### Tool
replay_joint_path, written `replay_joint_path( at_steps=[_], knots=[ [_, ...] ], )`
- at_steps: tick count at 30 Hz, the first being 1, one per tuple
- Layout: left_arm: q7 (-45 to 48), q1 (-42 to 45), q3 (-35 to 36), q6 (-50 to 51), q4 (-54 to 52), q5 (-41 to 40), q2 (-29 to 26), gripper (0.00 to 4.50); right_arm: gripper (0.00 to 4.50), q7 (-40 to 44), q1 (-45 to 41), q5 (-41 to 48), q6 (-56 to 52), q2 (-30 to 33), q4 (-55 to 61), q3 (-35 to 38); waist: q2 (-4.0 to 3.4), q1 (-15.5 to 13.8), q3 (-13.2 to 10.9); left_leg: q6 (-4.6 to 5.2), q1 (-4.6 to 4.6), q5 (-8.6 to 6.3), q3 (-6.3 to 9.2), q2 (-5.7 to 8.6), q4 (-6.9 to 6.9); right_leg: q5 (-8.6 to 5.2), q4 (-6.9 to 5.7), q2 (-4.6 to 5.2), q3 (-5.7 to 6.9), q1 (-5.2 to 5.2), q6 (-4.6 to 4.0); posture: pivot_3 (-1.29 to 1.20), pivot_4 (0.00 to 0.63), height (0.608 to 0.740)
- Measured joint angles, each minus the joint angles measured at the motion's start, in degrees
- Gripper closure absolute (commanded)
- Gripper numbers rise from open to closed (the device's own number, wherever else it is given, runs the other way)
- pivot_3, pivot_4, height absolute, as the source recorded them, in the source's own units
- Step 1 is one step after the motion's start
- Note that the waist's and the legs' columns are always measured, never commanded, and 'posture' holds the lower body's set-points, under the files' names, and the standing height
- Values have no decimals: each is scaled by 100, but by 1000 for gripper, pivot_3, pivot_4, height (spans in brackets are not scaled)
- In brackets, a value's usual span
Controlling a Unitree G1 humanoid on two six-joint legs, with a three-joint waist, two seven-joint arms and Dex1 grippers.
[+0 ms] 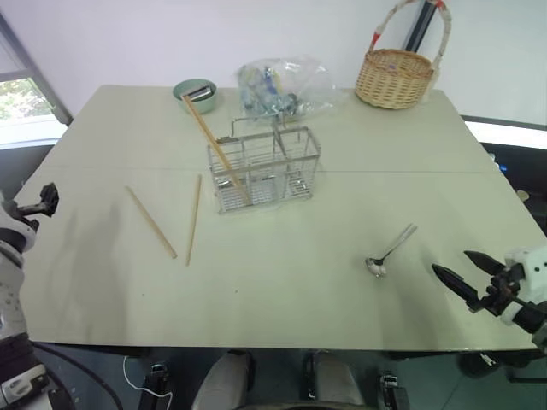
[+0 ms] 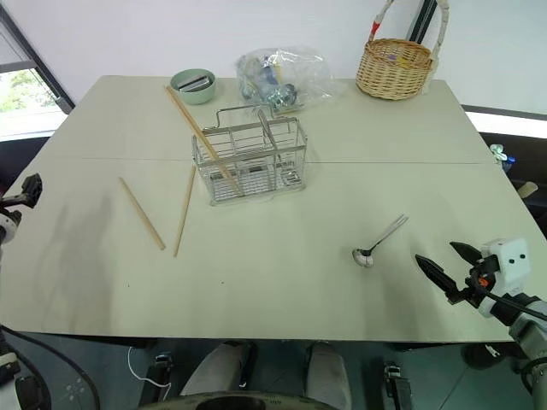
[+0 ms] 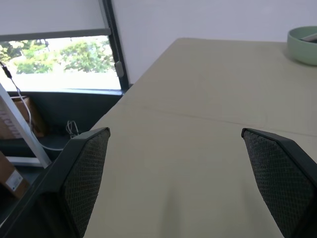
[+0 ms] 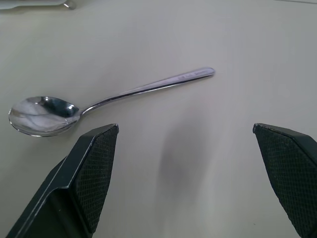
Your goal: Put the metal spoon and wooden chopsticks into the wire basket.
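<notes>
The wire basket [image 1: 265,166] stands at the middle of the table's far half. One wooden chopstick [image 1: 214,141] leans in it, its top end sticking out towards the far left. Two more chopsticks [image 1: 151,222] [image 1: 194,219] lie flat on the table to the basket's left. The metal spoon [image 1: 391,249] lies near the front right, bowl towards me. My right gripper [image 1: 452,262] hovers open just right of the spoon, apart from it; in the right wrist view the spoon [image 4: 114,94] lies ahead of the open fingers [image 4: 94,173]. My left gripper [image 3: 173,131] is open and empty at the table's left edge.
A green bowl [image 1: 195,92], a clear plastic bag of items [image 1: 278,85] and a round wicker basket [image 1: 395,75] stand along the far edge. The table's front edge [image 1: 256,348] runs well below the spoon.
</notes>
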State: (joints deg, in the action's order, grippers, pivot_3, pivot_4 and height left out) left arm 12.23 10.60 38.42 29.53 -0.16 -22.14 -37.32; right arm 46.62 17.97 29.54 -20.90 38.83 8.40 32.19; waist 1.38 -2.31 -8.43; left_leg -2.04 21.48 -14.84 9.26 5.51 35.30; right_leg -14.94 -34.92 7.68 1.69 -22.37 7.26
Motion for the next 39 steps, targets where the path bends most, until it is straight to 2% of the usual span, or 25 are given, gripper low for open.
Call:
replay_joint_path(
  at_steps=[22, 25, 27, 32, 35, 39],
  knots=[
    [87, 148, -142, 82, -1, -20, -62, 0, 25, -82, -146, 15, -2, -27, 45, -58, 1, 1, 1, 0, -3, 1, -1, 0, 1, 1, -1, -2, 0, 1, 1, 0, 150, 688],
    [235, 154, -149, 194, -53, -119, -147, 0, 25, 47, -253, -9, -2, 143, 34, -164, 0, 4, 0, 0, -3, 1, -2, 0, 1, 1, -1, -3, 0, 1, 1, 0, 150, 688],
    [612, 111, -265, 333, -280, -304, -273, 0, 25, 286, -404, -73, 2, 475, 4, -317, 0, 7, -3, 0, -1, 1, -7, 0, 4, 1, -1, -3, 0, 1, 0, 0, 150, 688],
    [1718, -37, -612, 885, -1475, -1179, -724, 0, 25, 1134, -1560, -239, 96, 1520, -449, -834, -8, 33, -12, 1, -5, 1, -39, -10, 9, 6, 1, 1, 0, -2, -14, 0, 150, 688],
    [2512, -318, -904, 1240, -2005, -1584, -1247, 0, 25, 1909, -2730, -546, 473, 2012, -1110, -1577, -12, 99, -27, 1, -8, 1, -88, -32, 2, 9, 3, -1, 2, -10, -21, 0, 150, 688],
    [3512, -352, -1506, 1403, -2532, -1945, -1831, 0, 25, 2963, -4419, -1099, 1127, 2112, -2033, -2698, -23, 183, -47, 3, -6, 2, -114, -45, -5, 12, 13, -1, 6, -8, -25, 0, 150, 688]
  ],
)
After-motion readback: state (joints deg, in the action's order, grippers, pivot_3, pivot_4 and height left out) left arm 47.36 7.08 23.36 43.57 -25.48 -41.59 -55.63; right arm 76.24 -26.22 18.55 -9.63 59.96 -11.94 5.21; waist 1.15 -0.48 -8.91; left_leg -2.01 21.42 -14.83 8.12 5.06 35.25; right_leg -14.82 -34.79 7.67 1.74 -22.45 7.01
